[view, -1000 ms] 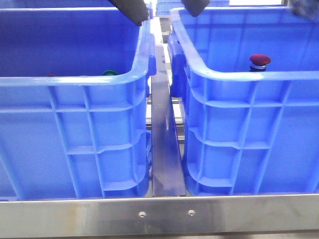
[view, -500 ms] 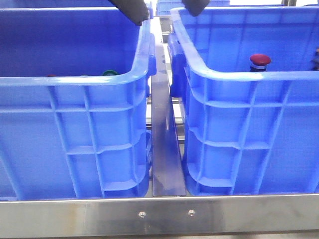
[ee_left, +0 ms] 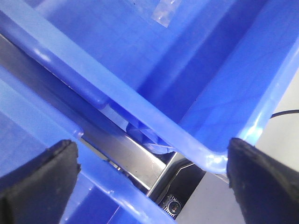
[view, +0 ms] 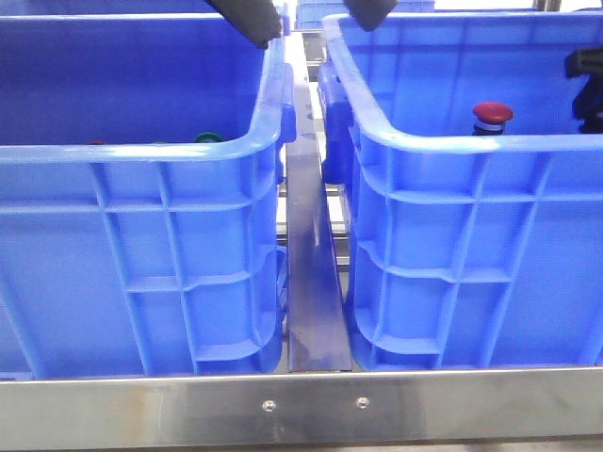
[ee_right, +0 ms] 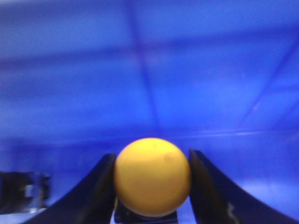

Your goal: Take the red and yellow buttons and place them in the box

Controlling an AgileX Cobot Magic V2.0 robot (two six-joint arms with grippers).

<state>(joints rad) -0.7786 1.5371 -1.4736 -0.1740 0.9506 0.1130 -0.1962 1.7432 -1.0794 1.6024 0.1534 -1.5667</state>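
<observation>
My right gripper is shut on the yellow button, a finger on each side of its round cap, in front of a blue wall. In the front view this gripper shows as a dark shape at the right edge, inside the right blue box. The dark red button stands upright in that box, left of the gripper. My left gripper is wide open and empty, high above the gap between the two crates; its fingers frame both rims.
The twin blue crate on the left holds a green-capped button just behind its front rim. A metal rail runs between the crates, and a steel bar crosses the front. A dark object lies beside the right gripper.
My right gripper has come down from the top right corner into the right box and now shows more fully at the right edge. The left gripper and red button have not moved.
</observation>
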